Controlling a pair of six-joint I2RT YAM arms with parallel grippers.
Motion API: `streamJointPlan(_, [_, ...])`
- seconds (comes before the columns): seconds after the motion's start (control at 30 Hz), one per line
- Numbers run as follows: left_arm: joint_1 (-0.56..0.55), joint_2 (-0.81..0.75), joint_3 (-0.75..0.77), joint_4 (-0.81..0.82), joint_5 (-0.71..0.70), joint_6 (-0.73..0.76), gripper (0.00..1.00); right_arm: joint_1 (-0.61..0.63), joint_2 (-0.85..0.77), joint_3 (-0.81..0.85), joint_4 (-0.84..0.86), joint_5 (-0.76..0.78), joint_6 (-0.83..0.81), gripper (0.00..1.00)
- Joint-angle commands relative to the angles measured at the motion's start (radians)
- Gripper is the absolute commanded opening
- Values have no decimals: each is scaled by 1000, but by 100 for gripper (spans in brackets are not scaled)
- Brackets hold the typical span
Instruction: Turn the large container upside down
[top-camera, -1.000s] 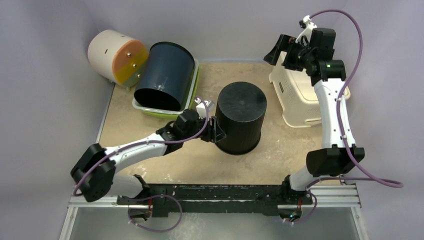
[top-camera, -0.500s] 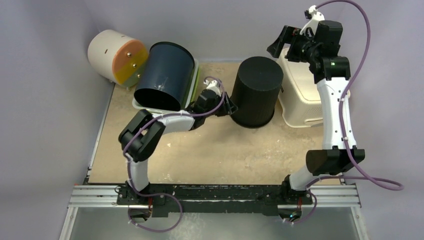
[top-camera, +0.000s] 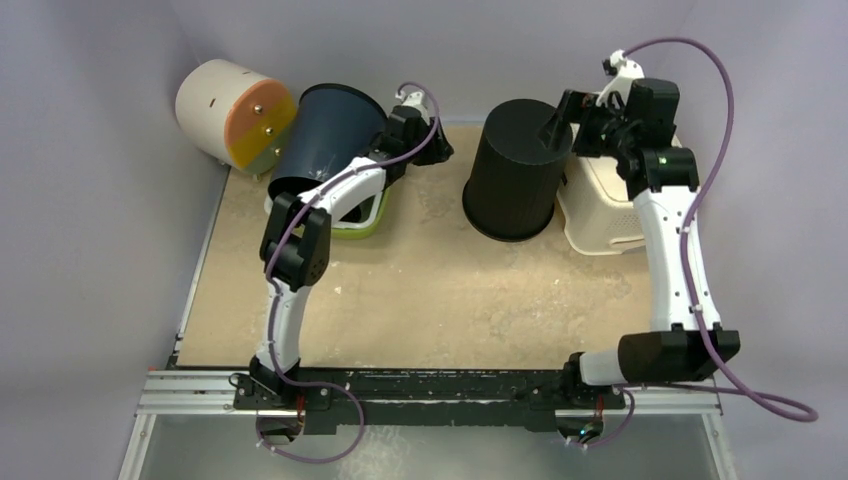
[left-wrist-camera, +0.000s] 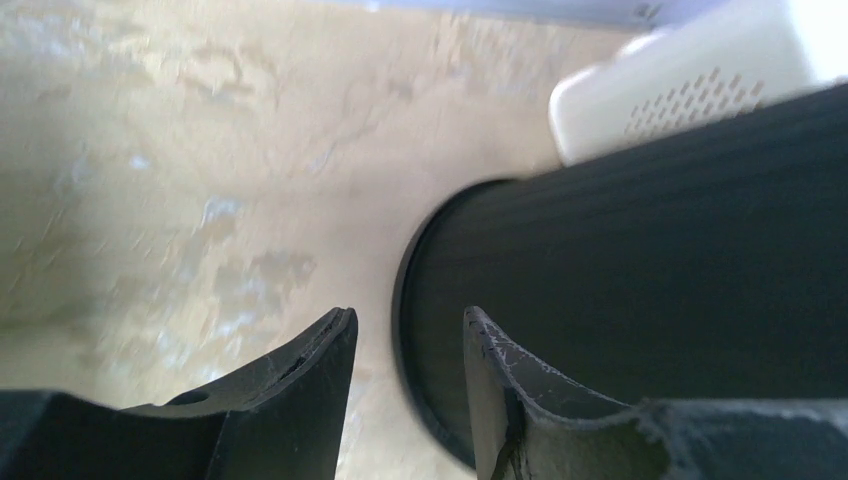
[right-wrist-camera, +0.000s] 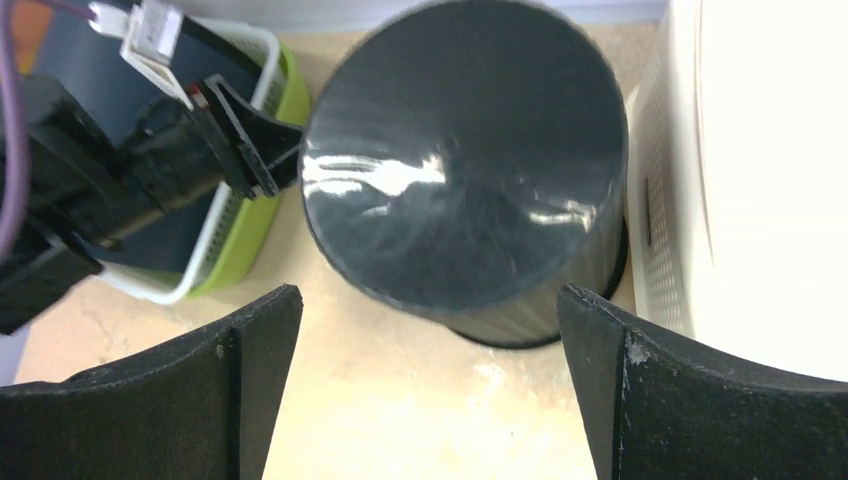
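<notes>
Top external: large black container (top-camera: 512, 172) is standing mouth-down at 1 o'clock on the table (top-camera: 420, 290), just beside the white basket (top-camera: 605, 205). Right gripper (top-camera: 560, 128) is hanging wide apart above it. Left gripper (top-camera: 437, 145) is sitting narrowly parted and empty. I'm judging the flip done and planning slow, straight retreats without brushing it.

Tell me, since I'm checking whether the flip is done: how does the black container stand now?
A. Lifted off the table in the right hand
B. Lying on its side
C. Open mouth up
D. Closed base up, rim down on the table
D: the black container shows its closed base to the right wrist camera, with its rim down on the table, while the right hand hangs open above it, gripping nothing.
</notes>
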Motion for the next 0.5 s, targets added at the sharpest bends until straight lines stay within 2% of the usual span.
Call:
streamJointPlan(0.0, [-18, -138, -27, -227, 47, 162, 43, -4, -147, -122, 16, 80, -38, 100])
streamJointPlan(0.1, [-18, -238, -103, -265, 54, 194, 43, -2, -227, -212, -24, 110, -67, 100])
streamJointPlan(0.2, [-18, -318, -134, -326, 54, 219, 44, -2, -300, -330, -58, 56, -61, 100])
streamJointPlan(0.33, [-19, -393, -128, -423, 72, 228, 43, -1, -378, -522, -15, 35, -24, 100])
streamJointPlan(0.47, [-21, -458, -149, -521, 93, 244, 43, 7, -382, -629, 50, 5, 4, 100])
